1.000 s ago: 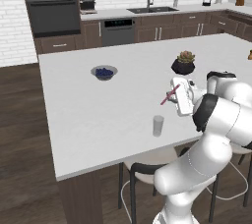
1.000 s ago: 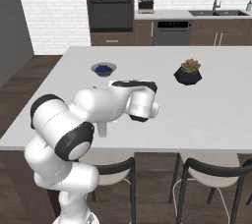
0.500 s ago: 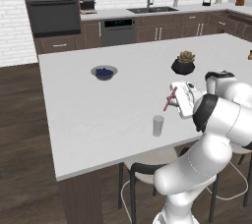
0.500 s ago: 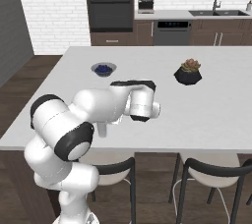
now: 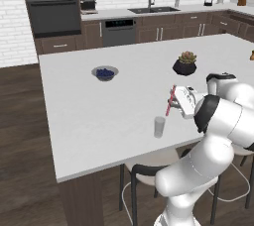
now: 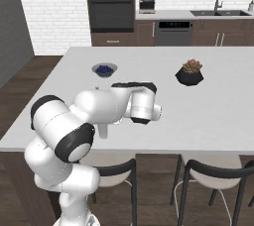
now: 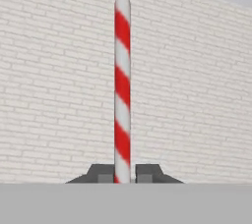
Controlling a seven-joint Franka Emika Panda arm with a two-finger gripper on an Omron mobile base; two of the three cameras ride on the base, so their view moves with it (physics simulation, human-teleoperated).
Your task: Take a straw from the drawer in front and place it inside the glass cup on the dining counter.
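holding the straw [image 5: 170, 100] between the two dark fingertips [image 7: 104, 173] of the end effector [image 5: 174, 102], jaws closed narrowly around its middle, as seen in the hand view where the red-and-white striped stick [image 7: 122, 90] is rising straight up from the fingers against a white brick wall [image 7: 197, 95]. hovering above the dining tabletop [image 5: 99, 111] in the left base view, with the straw tilting slightly and its lower tip hanging just above and a little to the right of the glass cup [image 5: 159, 126], apart from it. standing upright near the tabletop's front edge, the cup looking faint and hard to make out against the white surface. hiding the end effector and most of the straw behind the arm's own bulk in the right base view, leaving only a tiny reddish speck [image 6: 97, 88] near the upper arm, too small to be sure of. covering the cup there as well, with only a pale upright shape [image 6: 103, 131] under the arm that cannot be told for certain. sitting further back on the tabletop, well apart from the cup, a grey bowl [image 5: 104, 73] with blue contents and a dark potted plant [image 5: 185, 64]. tucking partly under the near edge, dark stools [image 6: 208, 180] being cut off by the frame and by the arm.
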